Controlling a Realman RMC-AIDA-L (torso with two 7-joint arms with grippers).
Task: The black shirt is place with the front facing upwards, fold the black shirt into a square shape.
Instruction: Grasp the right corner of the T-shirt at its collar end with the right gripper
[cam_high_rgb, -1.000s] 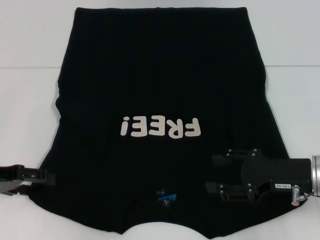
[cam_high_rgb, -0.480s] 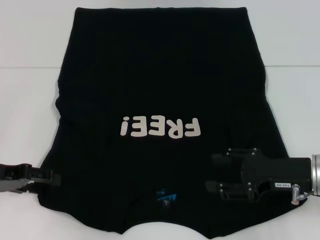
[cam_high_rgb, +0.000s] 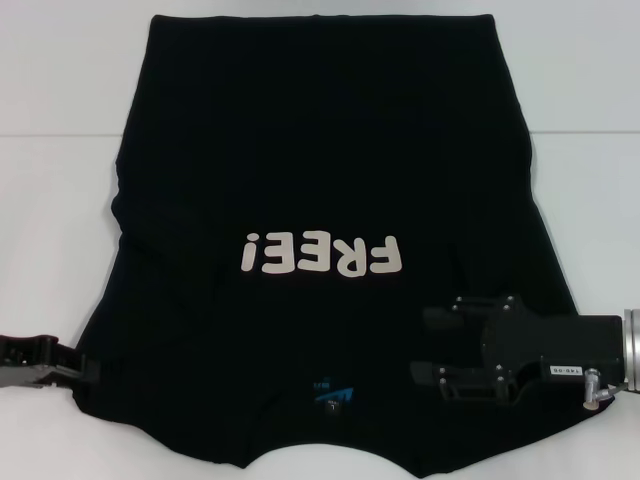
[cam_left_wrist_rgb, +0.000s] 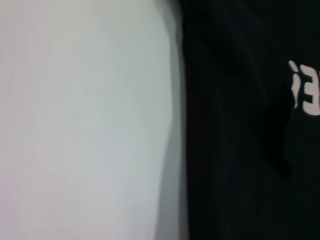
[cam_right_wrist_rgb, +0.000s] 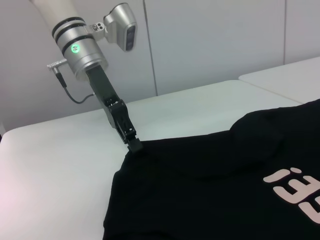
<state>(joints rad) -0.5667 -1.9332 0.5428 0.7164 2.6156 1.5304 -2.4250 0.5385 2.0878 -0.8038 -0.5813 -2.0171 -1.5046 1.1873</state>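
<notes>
On the white tabletop (cam_high_rgb: 60, 200) the large black cloth T-shirt (cam_high_rgb: 330, 150) is lying spread flat, print upward, while the left gripper (cam_high_rgb: 88, 368) is touching its left edge and the right gripper (cam_high_rgb: 418, 350) is hovering over its right shoulder, jaw state of the left impossible to tell, the right jaws open

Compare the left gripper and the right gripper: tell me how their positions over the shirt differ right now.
The left gripper sits at the black shirt's edge, its tip touching the cloth's border on the white table; the right gripper lies well over the shirt, below the FREE! print. In the head view only the left one's tip shows, while the right one's whole body is visible. Both are black and level with the collar end.
</notes>
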